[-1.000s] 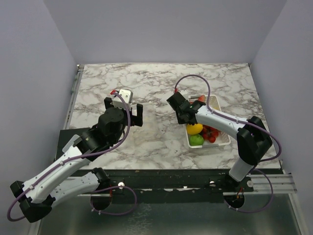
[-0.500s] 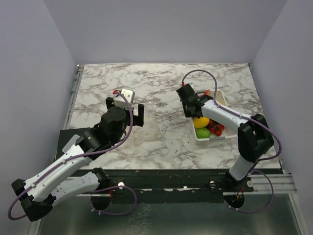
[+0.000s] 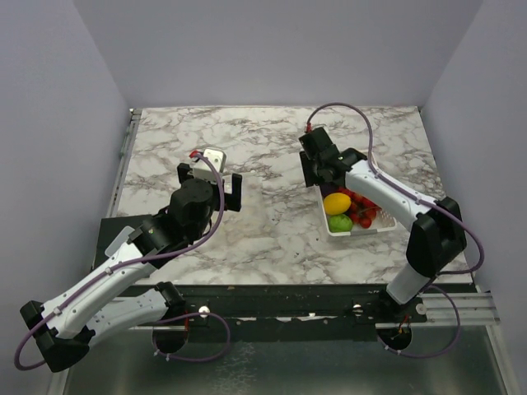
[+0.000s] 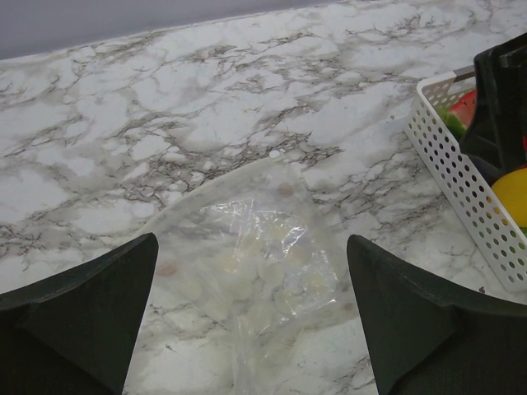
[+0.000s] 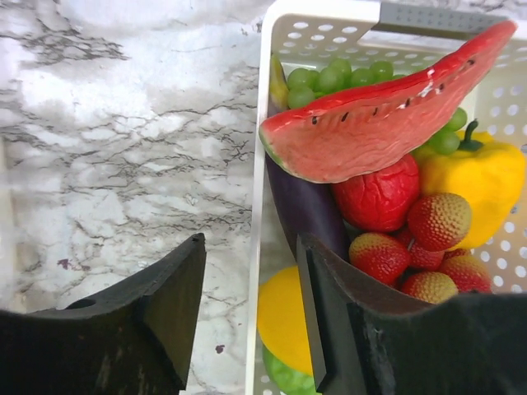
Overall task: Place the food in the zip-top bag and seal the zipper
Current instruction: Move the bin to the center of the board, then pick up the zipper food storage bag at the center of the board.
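Marble table (image 3: 272, 148) sits between lilac walls (image 3: 272, 49), left gripper (image 4: 251, 243) and right gripper (image 5: 249, 243) both spread apart.

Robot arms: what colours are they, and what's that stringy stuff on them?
Both the left arm and the right arm have white tubes with chunky black joints. The stringy stuff is a purple cable looping along each, ending in a small red plug. The left pincer and right pincer each have two flat black wedge-shaped fingers.
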`<state>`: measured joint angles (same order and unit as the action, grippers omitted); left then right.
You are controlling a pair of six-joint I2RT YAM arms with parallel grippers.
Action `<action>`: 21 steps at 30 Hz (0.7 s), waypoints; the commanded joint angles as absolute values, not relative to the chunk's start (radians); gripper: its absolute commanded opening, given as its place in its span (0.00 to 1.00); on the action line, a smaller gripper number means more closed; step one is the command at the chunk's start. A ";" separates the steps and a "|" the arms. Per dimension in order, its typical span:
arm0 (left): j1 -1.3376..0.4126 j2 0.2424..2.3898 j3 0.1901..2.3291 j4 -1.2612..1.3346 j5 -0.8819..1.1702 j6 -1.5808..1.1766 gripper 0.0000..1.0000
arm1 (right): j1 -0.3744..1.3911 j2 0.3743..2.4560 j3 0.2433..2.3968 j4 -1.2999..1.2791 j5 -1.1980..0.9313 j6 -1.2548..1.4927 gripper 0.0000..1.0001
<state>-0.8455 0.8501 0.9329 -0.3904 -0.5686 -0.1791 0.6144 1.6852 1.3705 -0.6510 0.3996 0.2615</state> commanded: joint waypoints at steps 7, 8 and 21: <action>-0.826 0.810 0.917 -0.388 -0.648 -0.197 0.99 | 0.666 1.536 1.454 -0.690 0.165 0.282 0.66; -0.826 0.807 0.917 -0.388 -0.649 -0.198 0.99 | 0.669 1.531 1.456 -0.680 0.129 0.290 0.67; -0.825 0.771 0.916 -0.388 -0.683 -0.205 0.99 | 0.766 1.626 1.500 -0.594 -0.050 0.383 0.74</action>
